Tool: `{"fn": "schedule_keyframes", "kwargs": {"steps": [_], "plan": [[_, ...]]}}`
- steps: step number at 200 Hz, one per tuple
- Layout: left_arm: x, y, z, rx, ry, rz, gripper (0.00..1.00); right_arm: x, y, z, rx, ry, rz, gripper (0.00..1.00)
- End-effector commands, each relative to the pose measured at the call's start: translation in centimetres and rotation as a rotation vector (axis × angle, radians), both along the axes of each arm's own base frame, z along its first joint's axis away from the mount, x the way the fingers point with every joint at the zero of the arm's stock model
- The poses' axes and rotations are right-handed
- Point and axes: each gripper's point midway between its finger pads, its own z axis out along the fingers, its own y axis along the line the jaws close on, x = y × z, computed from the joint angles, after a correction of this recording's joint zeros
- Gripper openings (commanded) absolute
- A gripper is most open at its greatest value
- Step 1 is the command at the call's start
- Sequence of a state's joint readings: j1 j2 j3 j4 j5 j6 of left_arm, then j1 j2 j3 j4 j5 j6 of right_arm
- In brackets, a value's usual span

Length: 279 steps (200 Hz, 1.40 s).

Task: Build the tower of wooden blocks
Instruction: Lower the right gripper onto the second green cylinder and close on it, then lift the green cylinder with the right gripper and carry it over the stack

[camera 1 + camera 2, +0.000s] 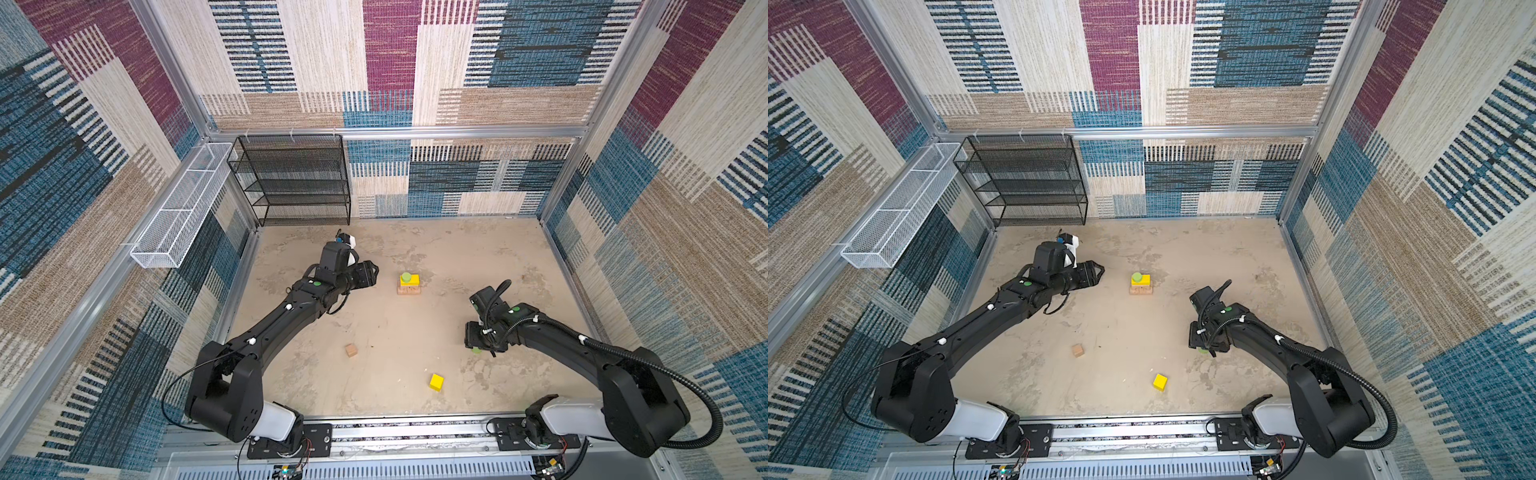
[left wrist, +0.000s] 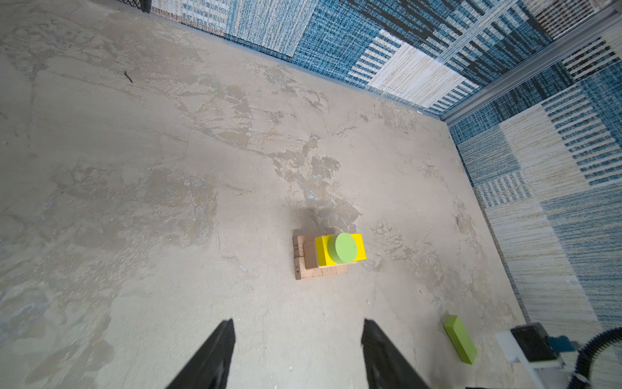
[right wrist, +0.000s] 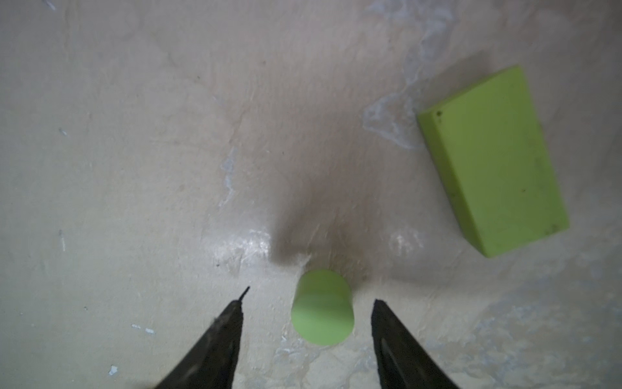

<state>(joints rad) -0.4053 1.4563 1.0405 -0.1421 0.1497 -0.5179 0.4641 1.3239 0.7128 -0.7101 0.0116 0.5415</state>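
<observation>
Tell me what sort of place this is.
Probably a robot test cell: two arms bolted to a rail, aluminium-framed walls lined with patterned carpet, and a wood block tower on the floor.

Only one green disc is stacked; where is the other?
In the right wrist view, the other lime green disc sits on the table's right between the right gripper's open jaws, near the lime green bar.

a robot lab cell: aluminium frame (image 1: 395, 133), carpet-tile walls (image 1: 390, 50), mesh shelf (image 1: 291, 183).

The right arm (image 1: 548, 332) hides most of the loose lime green disc (image 1: 476, 351).
</observation>
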Motion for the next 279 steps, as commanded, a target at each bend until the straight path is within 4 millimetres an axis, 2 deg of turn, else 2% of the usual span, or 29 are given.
{"fn": "schedule_keyframes", "kwargs": {"steps": [1,70,154,196,238,279], "plan": [[0.4,-0.4,0.7,-0.025,-0.023,-0.010,0.65,-0.2,-0.5,-0.2,-0.026,0.013,-0.028,0.62],[0.6,-0.3,0.3,-0.028,-0.010,-0.014,0.64,-0.5,-0.2,-0.9,-0.035,0.040,-0.033,0.52],[0.6,-0.4,0.1,-0.039,-0.001,-0.020,0.64,-0.6,-0.3,-1.3,-0.066,0.057,-0.031,0.35],[0.6,-0.4,0.1,-0.041,0.001,-0.022,0.64,-0.3,-0.1,-1.1,-0.067,0.050,-0.025,0.33],[0.6,-0.5,0.1,-0.052,0.005,-0.030,0.64,1.3,1.4,0.8,-0.017,0.008,0.016,0.32],[0.7,-0.4,-0.1,-0.054,0.006,-0.030,0.64,4.7,3.2,3.5,-0.008,-0.053,0.075,0.32]]}}
